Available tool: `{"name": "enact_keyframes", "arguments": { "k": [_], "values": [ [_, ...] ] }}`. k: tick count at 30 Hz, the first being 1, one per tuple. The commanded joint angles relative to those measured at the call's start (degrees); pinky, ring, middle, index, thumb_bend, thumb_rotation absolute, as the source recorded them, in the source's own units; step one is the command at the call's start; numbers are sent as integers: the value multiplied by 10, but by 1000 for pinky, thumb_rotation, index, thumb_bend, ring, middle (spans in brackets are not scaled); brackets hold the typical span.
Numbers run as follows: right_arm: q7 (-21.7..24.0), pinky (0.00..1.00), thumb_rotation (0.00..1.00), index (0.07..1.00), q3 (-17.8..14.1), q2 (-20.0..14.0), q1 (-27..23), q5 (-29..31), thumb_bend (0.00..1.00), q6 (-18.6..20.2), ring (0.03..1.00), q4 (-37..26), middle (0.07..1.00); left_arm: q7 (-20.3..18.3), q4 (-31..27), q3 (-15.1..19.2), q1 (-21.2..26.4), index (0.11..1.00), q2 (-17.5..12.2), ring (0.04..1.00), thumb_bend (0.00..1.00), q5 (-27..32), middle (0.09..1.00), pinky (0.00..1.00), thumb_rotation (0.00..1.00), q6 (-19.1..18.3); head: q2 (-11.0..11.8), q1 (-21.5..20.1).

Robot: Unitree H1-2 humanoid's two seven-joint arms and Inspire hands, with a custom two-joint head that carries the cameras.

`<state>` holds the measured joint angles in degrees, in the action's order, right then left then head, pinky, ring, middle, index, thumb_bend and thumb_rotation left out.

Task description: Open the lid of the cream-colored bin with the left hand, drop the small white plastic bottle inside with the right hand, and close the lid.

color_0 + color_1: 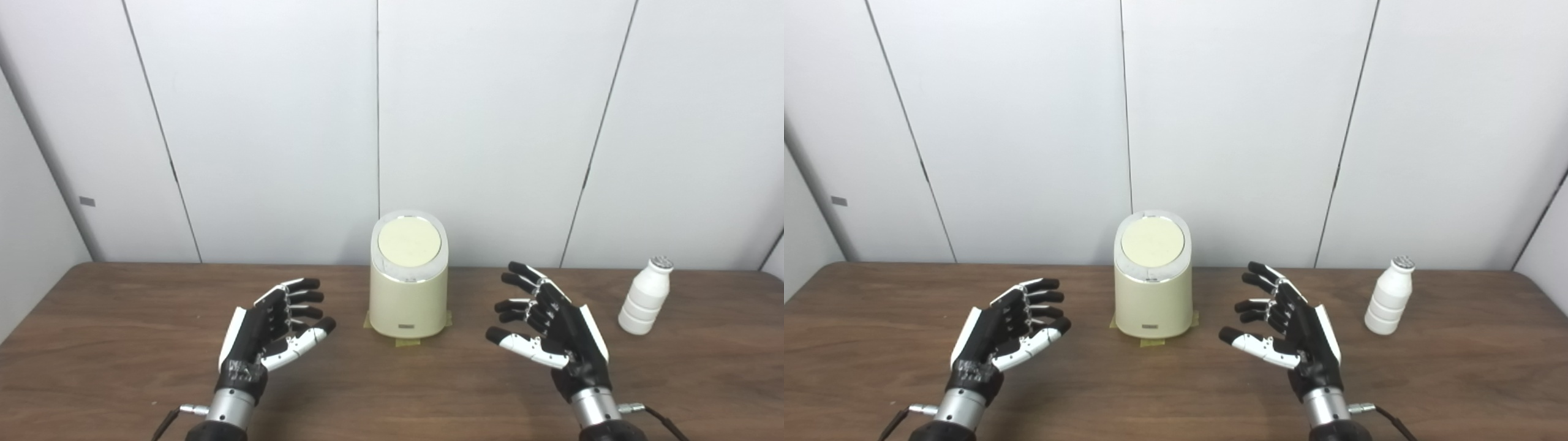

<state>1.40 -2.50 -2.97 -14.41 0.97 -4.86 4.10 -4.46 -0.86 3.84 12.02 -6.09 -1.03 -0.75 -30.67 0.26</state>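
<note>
Both hands, left hand & right hand, spread, empty; bottle upright, cap up; bin lid shut.

White wall panels with thin dark vertical seams stand behind a dark brown wood-grain surface, evenly lit.
</note>
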Motion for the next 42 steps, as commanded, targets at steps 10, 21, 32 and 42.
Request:
{"name": "enact_keyframes", "arguments": {
  "k": [10,21,32,42],
  "values": [
    [2,542,183,793,-2,-2,-19,10,826,-23,583,-12,781,6,-7,-4,27,735,-5,613,684,-3,687,490,144,27,2,-1],
    [1,538,170,784,-1,-2,-23,5,818,-23,588,-7,774,61,-18,-8,52,907,30,861,755,-44,875,803,334,4,8,3],
    [0,545,182,794,1,-1,-23,1,813,-29,597,-3,781,71,6,-25,157,1000,26,996,833,-83,998,1000,319,-57,8,1],
    [-2,542,183,782,2,2,-21,-1,823,-16,597,-15,775,85,86,-61,243,1000,25,1000,896,-132,1000,969,276,-74,7,0]
  ]
}}
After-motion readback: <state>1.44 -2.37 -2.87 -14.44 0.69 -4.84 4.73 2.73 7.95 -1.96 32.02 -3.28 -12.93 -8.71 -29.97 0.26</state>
